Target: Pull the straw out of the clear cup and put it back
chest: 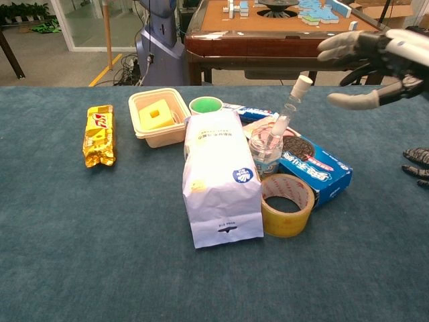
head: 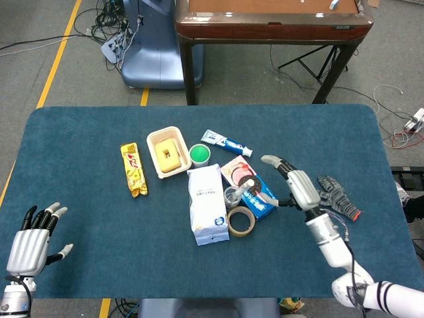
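The straw [chest: 289,109] is sitting in the clear cup [chest: 265,152] right now, leaning toward the right with its top end sticking up well above the rim. The cup is standing on the blue bench [head: 86,218], squeezed between the white paper bag [chest: 220,182] and the blue cookie box [chest: 320,173], with the yellow tape roll [chest: 287,204] just in front of it. The right hand [chest: 373,54] is hanging in the air off to the right of the straw, fingers spread apart and holding nothing, not touching the straw. The left hand [head: 32,240] is hovering way over at the near left corner of the bench, also open-fingered and holding nothing.
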Tool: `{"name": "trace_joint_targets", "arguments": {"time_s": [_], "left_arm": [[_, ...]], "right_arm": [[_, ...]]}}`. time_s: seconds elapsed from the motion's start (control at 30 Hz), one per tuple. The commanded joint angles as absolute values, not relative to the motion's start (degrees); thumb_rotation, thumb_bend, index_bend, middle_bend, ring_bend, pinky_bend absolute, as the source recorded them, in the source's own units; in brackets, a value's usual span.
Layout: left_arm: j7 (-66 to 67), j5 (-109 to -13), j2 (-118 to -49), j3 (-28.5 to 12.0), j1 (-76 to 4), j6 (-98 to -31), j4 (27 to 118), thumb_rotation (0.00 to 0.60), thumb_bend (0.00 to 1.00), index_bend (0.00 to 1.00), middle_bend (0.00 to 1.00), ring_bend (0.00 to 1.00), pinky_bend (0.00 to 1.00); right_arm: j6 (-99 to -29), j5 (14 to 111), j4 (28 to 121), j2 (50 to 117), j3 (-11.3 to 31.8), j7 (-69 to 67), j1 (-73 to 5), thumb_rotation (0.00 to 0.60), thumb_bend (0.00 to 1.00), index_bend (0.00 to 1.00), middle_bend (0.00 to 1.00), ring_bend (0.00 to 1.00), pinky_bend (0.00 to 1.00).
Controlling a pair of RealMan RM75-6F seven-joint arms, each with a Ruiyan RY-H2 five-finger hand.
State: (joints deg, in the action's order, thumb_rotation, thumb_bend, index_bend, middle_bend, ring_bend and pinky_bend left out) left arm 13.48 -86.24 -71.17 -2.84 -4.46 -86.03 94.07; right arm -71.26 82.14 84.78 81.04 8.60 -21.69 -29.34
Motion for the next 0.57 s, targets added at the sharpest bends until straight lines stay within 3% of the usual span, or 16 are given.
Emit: {"name": "trace_joint_targets", "arguments": {"time_s": [0.03, 0.3, 0.57], "left_arm": [[13.6, -86.2, -71.2, -3.1, -4.9, -85.6, 94.2, 0.6, 0.17, 0.19, 0.12, 0.15, 0.03], [14.3, -85.9, -71.6, -3.6, -6.1, -84.5, 94.7, 0.6, 0.17, 0.19, 0.12, 0.15, 0.03], [14.7, -86.0, -71.7, -3.6, -6.7, -84.4, 95.3, 0.6, 0.17, 0.19, 0.12, 0.16, 0.03]], "right_arm": [[-76.9, 81.1, 89.8, 75.8, 7.7, -15.7, -23.8, 0.6, 0.33, 0.17, 0.18, 0.15, 0.23], [-82.3, 77.9, 96.0, 67.3, 4.4, -10.5, -15.0, 0.6, 0.33, 0.17, 0.18, 0.15, 0.23], [-84.4, 76.8, 95.5, 65.3, 3.2, -11.9, -10.2, 0.6, 0.33, 0.17, 0.19, 0.15, 0.23]]}}
